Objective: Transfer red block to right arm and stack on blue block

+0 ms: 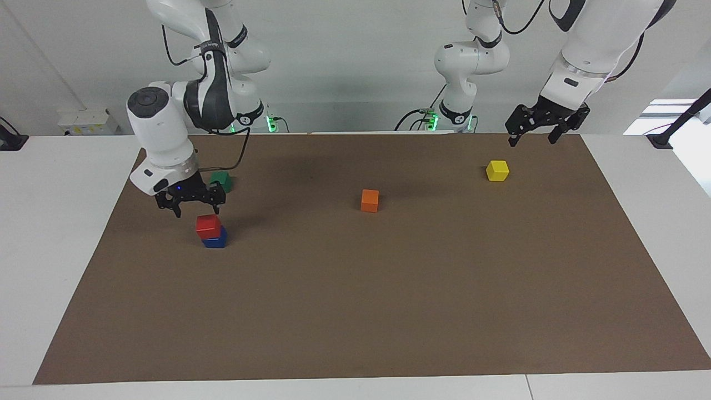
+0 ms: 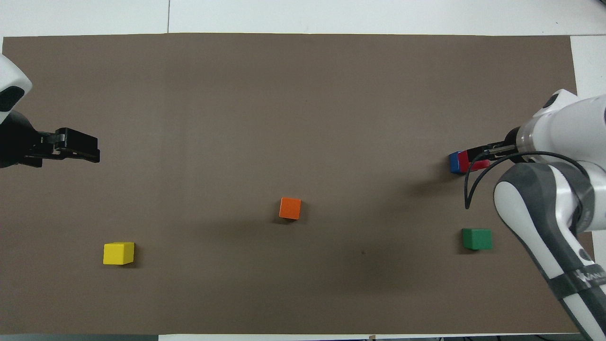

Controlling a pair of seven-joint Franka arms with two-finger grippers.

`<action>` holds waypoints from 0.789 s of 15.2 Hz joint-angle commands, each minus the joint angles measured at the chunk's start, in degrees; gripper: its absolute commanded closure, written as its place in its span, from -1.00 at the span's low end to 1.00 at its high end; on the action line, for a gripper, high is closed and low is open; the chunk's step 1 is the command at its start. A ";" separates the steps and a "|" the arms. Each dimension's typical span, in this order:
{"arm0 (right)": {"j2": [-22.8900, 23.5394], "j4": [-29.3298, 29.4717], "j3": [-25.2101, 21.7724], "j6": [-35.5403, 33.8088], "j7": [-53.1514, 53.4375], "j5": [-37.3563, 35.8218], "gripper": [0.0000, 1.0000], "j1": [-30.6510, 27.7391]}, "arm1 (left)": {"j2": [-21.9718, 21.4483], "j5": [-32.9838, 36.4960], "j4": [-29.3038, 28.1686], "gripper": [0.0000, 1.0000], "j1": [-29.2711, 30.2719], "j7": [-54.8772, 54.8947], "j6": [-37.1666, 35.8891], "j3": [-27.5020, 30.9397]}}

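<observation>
Red block sits on the blue block, slightly offset, at the right arm's end of the brown mat. Right gripper hovers just above the stack, fingers spread, holding nothing, clear of the red block. Green cube is nearer the robots than the stack. Orange cube is mid-mat, toward the left arm's end from the stack. Yellow cube is further that way. Left gripper waits in the air at the left arm's end of the mat, fingers apart, empty.
</observation>
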 commanded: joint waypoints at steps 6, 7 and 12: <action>-2.78 18.76 0.36 -21.92 -4.97 5.34 -1.00 -2.95 | -0.94 -0.80 -0.74 -1.00 -0.22 0.24 -0.96 0.78; -2.87 20.26 0.36 -24.38 -4.97 5.69 -1.00 -3.04 | -1.29 -0.80 -1.27 -1.00 -0.13 0.24 -0.96 0.78; -2.79 26.16 1.06 -34.32 -5.58 5.87 -1.00 -6.46 | -1.56 -0.80 -1.63 -1.00 -0.30 0.24 -0.88 0.78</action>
